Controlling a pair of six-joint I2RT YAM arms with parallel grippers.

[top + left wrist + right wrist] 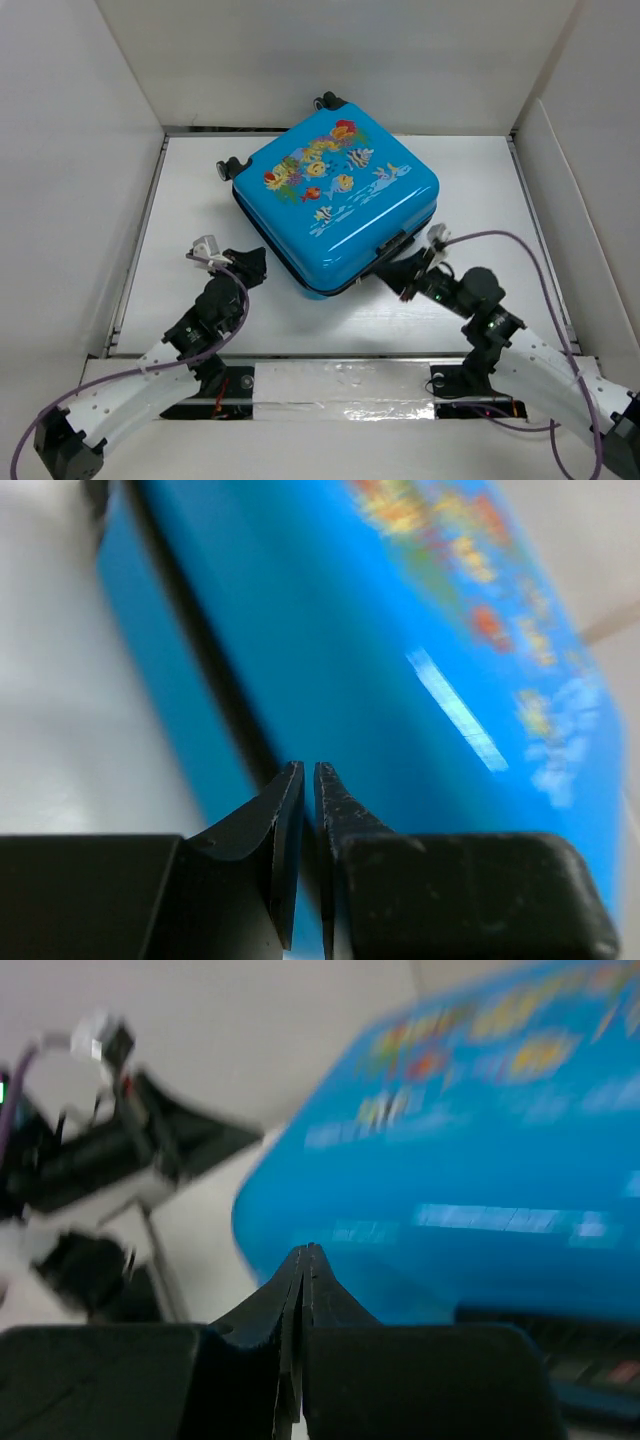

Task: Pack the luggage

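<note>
The luggage (335, 200) lies closed, printed shell up, at the centre-rear of the table (190, 200). Left claw (252, 266): tips together, empty, just beside the front-left edge. Right claw (392, 274): tips together at the front-right edge; it possibly touches the shell, but the view is blurred.

Closed luggage (335, 200) lying skewed across the middle of the tabletop (190, 200), far corner close to the back wall (340, 60). Wheels (232, 168) jutting into the far-left gap. Bare lanes left and right of it, hemmed by the side walls (70, 180). Near strip crowded: left hand (258, 262) just off the near-left edge, right hand (388, 272) right at the near-right edge. Both pinched slim.
</note>
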